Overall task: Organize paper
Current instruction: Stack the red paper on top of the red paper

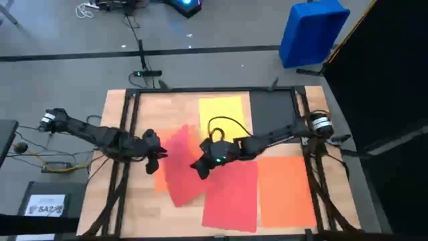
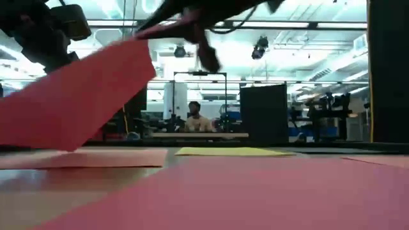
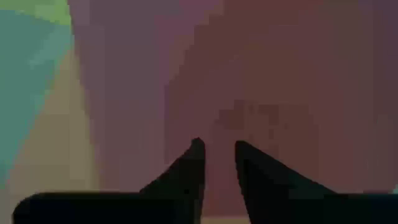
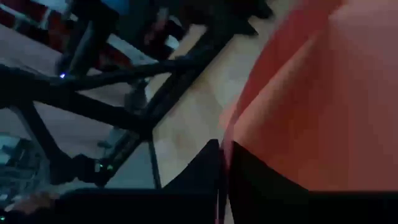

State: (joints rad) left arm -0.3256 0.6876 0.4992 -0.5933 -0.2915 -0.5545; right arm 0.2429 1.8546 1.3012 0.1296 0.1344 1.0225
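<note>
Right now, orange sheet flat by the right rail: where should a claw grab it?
Take the orange sheet by a corner at its outer edge, coming in low from the right rail side. It lies flat on the table, so a top-down pinch finds nothing; curl a corner up first. The right claw is shut on the lifted red sheet.

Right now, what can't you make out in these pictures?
- Left gripper: whether it touches the lifted red sheet; high view too small, left wrist view blurred.
- Orange sheet under the lifted one: mostly covered.
- Flat red sheet: near edge cut off in the low view.
- Right gripper pinches the lifted sheet.
</note>
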